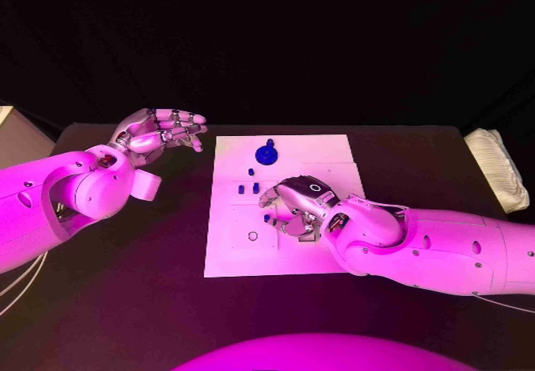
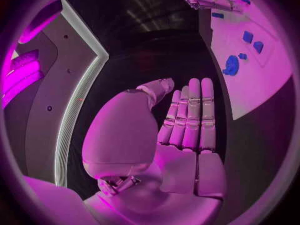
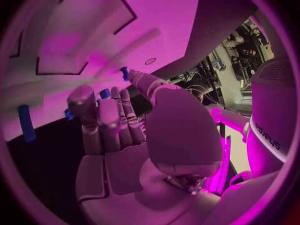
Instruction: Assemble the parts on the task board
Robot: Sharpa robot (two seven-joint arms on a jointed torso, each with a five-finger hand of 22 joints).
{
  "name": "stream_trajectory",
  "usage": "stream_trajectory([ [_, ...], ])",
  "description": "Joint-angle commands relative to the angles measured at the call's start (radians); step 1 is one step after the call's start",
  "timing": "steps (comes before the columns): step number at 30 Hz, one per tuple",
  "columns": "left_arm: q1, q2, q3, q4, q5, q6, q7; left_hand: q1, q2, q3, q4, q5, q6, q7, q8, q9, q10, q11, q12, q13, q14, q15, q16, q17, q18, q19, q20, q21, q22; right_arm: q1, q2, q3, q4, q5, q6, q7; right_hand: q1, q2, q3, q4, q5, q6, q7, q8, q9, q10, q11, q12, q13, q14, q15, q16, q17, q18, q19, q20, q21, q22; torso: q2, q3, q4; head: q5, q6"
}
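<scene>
The task board point(image 1: 284, 151) is a white rectangular plate lying flat in the middle of the black bench point(image 1: 134, 301), at the centre of the head view, its long side running away from the robot. Faint outlines of recesses are drawn on its surface. Near its far end stands a round blue part point(image 1: 267, 154) with a small knob on top. Below it, toward the middle of the frame, several small blue parts point(image 1: 247, 187) lie in a short row, and one more small blue piece point(image 1: 252, 236) sits lower down near the right hand's fingertips.

The right robot hand point(image 1: 297, 207) rests low over the middle of the board, just right of that row, fingers curled downward. In the right wrist view a small blue piece point(image 3: 124, 73) shows at a fingertip, but I cannot tell whether the hand grips it.

The left robot hand point(image 1: 165, 128) hangs above the bench in the upper left of the frame, off the board's far left corner, fingers close together and holding nothing.

A pale folded cloth point(image 1: 497, 166) lies at the bench's right edge.
</scene>
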Motion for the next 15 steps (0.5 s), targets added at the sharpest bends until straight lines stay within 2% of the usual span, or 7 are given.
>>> stream_trajectory([
  [1, 0.0, 0.0, 0.001, 0.0, 0.006, 0.016, 0.003, -0.004, -0.003, -0.006, -0.001, -0.002, -0.003, 0.002, -0.006, -0.002, 0.0, 0.006, -0.007, -0.002, 0.004, 0.005, -0.006, -0.001, 0.001, -0.008, 0.0, 0.002, 0.001, -0.001, -0.008, 0.0, 0.01, 0.022, -0.053, 0.024, 0.013, 0.001, -0.019, 0.005, 0.005, -0.008, 0.002, -0.007, -0.003, -0.01, 0.001, 0.011, -0.002, -0.008, 0.0, -0.003, -0.003, 0.007, -0.004, 0.0, -0.007, 0.009, 0.0, 0.0003, 0.0002, -0.001, 0.002],
  [5, 0.0, 0.0, 0.001, 0.0, 0.006, 0.016, 0.003, -0.004, -0.003, -0.006, -0.001, -0.002, -0.003, 0.002, -0.006, -0.002, 0.0, 0.006, -0.007, -0.002, 0.004, 0.005, -0.006, -0.001, 0.001, -0.008, 0.0, 0.002, 0.001, 0.0, -0.029, 0.002, 0.031, 0.042, -0.069, 0.033, 0.019, 0.005, -0.036, 0.012, 0.008, -0.008, 0.002, -0.011, -0.007, -0.01, 0.0, 0.024, -0.004, -0.006, 0.0, 0.001, -0.001, 0.005, 0.001, 0.0, -0.001, 0.011, 0.0, -0.0003, 0.0008, -0.004, 0.003],
  [8, 0.0, 0.001, 0.001, -0.001, 0.006, 0.016, 0.003, -0.004, -0.003, -0.006, -0.001, -0.002, -0.003, 0.002, -0.006, -0.002, 0.0, 0.006, -0.007, -0.002, 0.004, 0.005, -0.006, -0.001, 0.001, -0.008, 0.0, 0.002, 0.001, 0.006, -0.057, 0.006, 0.052, 0.07, -0.07, 0.041, 0.027, 0.008, -0.041, 0.019, 0.013, -0.001, 0.003, -0.014, -0.011, 0.006, -0.004, 0.048, -0.004, 0.012, -0.004, 0.026, 0.028, -0.002, 0.027, -0.003, 0.039, 0.027, -0.001, -0.0001, 0.0003, -0.005, 0.006],
  [13, 0.0, 0.001, 0.001, -0.001, 0.006, 0.017, 0.004, -0.005, -0.002, -0.006, -0.001, -0.002, -0.003, 0.002, -0.007, -0.002, 0.0, 0.006, -0.008, -0.002, 0.004, 0.006, -0.006, 0.0, 0.001, -0.008, 0.0, 0.002, 0.001, 0.034, -0.106, 0.01, 0.07, 0.126, -0.03, 0.064, 0.032, 0.007, -0.018, 0.028, 0.019, 0.01, 0.0, -0.019, -0.017, 0.038, -0.01, 0.082, -0.009, 0.061, -0.011, 0.098, 0.13, -0.024, 0.093, -0.01, 0.16, 0.076, -0.001, -0.0002, -0.001, -0.006, 0.01],
  [15, 0.0, 0.0, 0.001, 0.0, 0.006, 0.018, 0.006, -0.005, -0.002, -0.006, -0.001, -0.003, -0.004, 0.002, -0.007, -0.002, 0.0, 0.006, -0.008, -0.002, 0.005, 0.006, -0.007, 0.0, 0.001, -0.008, 0.0, 0.001, 0.001, 0.055, -0.136, 0.013, 0.071, 0.159, 0.0, 0.077, 0.033, 0.006, -0.007, 0.028, 0.02, 0.014, 0.0, -0.02, -0.018, 0.047, -0.011, 0.089, -0.011, 0.067, -0.012, 0.111, 0.148, -0.029, 0.108, -0.011, 0.189, 0.089, -0.001, -0.0006, -0.0016, -0.008, 0.012],
])
